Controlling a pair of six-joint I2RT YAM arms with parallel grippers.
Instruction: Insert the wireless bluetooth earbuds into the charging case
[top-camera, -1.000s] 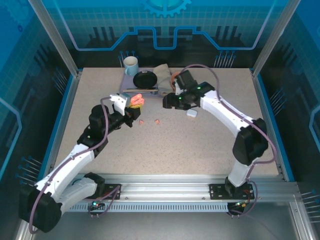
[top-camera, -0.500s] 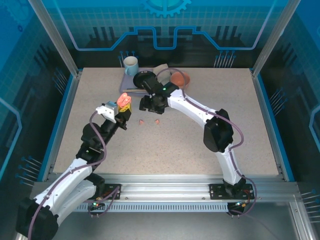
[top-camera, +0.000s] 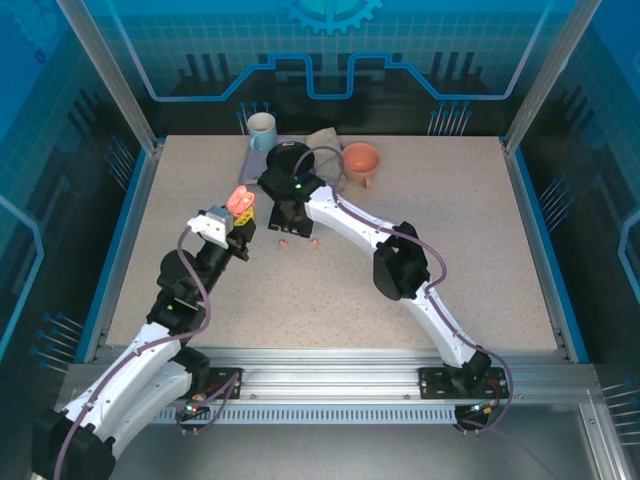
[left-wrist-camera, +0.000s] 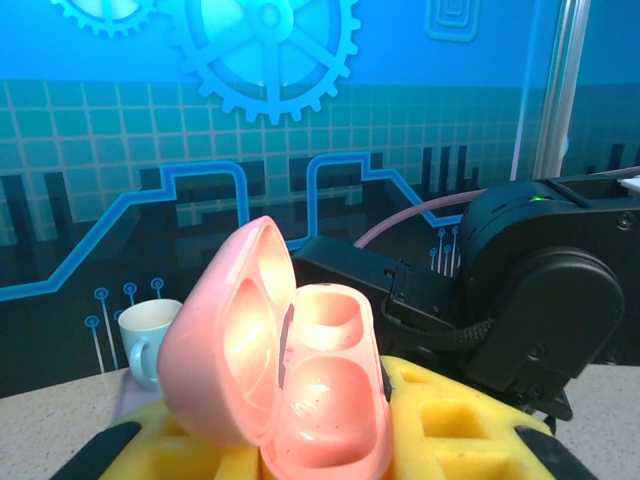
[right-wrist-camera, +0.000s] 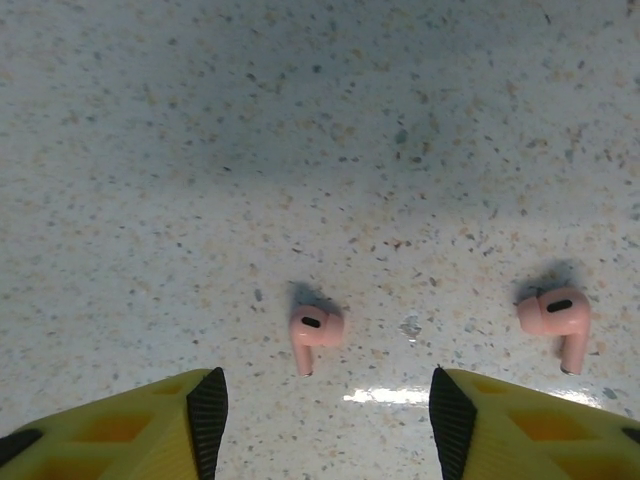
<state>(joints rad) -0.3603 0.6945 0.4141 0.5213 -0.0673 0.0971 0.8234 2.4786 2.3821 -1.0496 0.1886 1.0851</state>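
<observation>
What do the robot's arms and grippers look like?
Left arm and right arm: white shells, black joints, purplish cables looped alongside; the right carries a green light. Left gripper and right gripper have yellow fingers with square recesses and black tips.

**Where things sit**

You have the case (left-wrist-camera: 300, 400) wedged between the left gripper's (top-camera: 243, 208) fingers, lid swung out to its left, above the table (top-camera: 450, 250). Just right of it hangs the right gripper (top-camera: 287, 215), over two earbuds lying side by side, apart. One earbud (right-wrist-camera: 315, 330) lies between its spread fingers. The other earbud (right-wrist-camera: 556, 315) lies outside them, to the right in the wrist view. Along the far edge, left to right, stand a mug (top-camera: 262, 128), a dish (top-camera: 283, 158) and a bowl (top-camera: 360, 158), with a cloth (top-camera: 322, 138) between the last two.
</observation>
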